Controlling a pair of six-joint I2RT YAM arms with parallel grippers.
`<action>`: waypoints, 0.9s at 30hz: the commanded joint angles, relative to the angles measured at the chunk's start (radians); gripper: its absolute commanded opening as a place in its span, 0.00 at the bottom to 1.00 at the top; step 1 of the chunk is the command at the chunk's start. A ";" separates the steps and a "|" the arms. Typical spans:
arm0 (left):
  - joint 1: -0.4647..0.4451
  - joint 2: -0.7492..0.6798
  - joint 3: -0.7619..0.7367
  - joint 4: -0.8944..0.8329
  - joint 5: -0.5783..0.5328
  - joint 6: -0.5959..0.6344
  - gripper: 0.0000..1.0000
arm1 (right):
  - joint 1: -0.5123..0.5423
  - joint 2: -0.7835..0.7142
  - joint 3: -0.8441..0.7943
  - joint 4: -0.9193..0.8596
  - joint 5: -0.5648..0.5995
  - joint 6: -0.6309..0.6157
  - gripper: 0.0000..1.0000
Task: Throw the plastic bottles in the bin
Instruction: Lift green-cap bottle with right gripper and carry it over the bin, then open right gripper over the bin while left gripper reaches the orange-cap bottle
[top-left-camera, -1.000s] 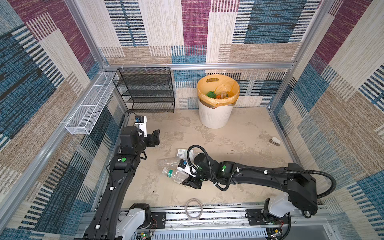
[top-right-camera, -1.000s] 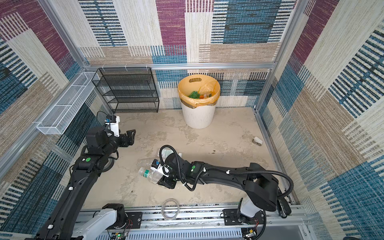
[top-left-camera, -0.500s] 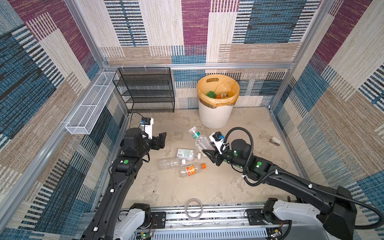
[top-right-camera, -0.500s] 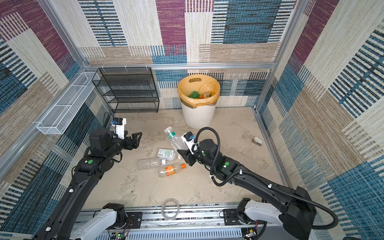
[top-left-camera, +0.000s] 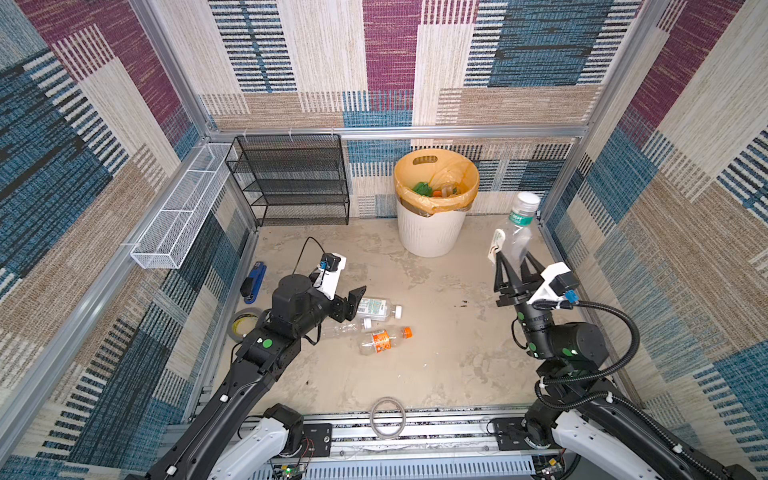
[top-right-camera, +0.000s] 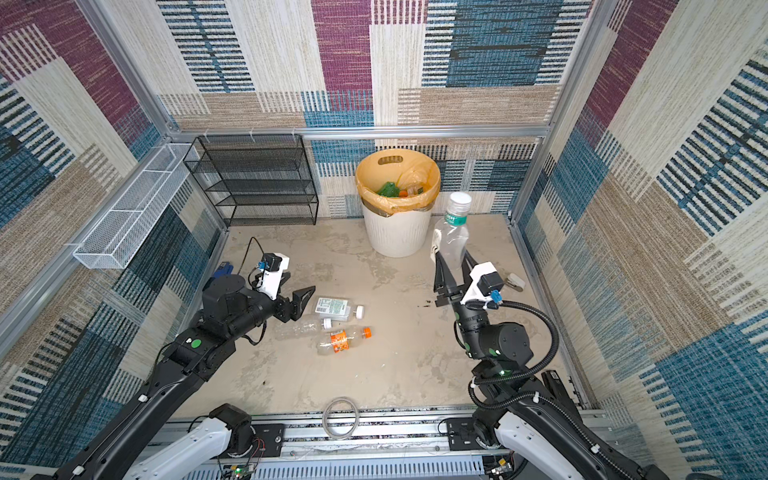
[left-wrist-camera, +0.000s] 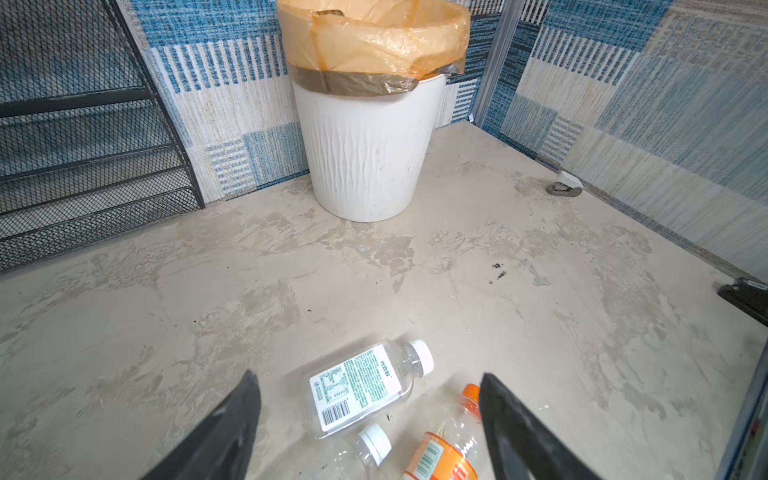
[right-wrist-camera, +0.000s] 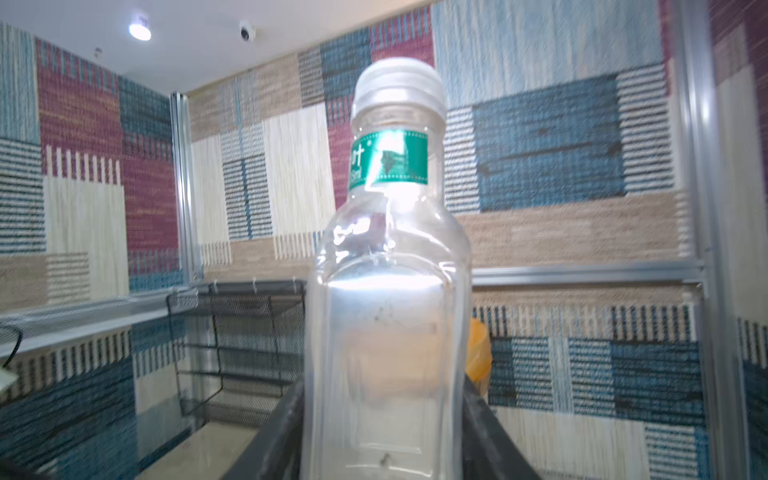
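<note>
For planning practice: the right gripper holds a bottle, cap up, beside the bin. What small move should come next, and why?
Probably carry the bottle sideways until it hangs over the bin. The right gripper is shut on it and raised, but beside the bin, not above it.

Both top views look down from high above my base toward the far wall (top-left-camera: 386, 62), sharing nearly the whole floor (top-left-camera: 440, 374) and the bin (top-left-camera: 430, 235). My left wrist camera sits low, facing across the floor to the bin. My right wrist camera looks close along a bottle (right-wrist-camera: 386, 316) at the far wall.
</note>
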 joint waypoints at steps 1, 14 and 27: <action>-0.045 -0.003 -0.005 0.024 -0.043 -0.022 0.83 | -0.023 0.057 0.069 0.159 0.021 -0.113 0.47; -0.319 0.058 -0.011 -0.102 -0.267 0.049 0.84 | -0.319 1.045 1.316 -0.704 -0.449 0.158 0.81; -0.359 0.143 -0.012 -0.175 -0.213 0.054 0.93 | -0.374 0.822 1.049 -0.556 -0.353 0.132 0.91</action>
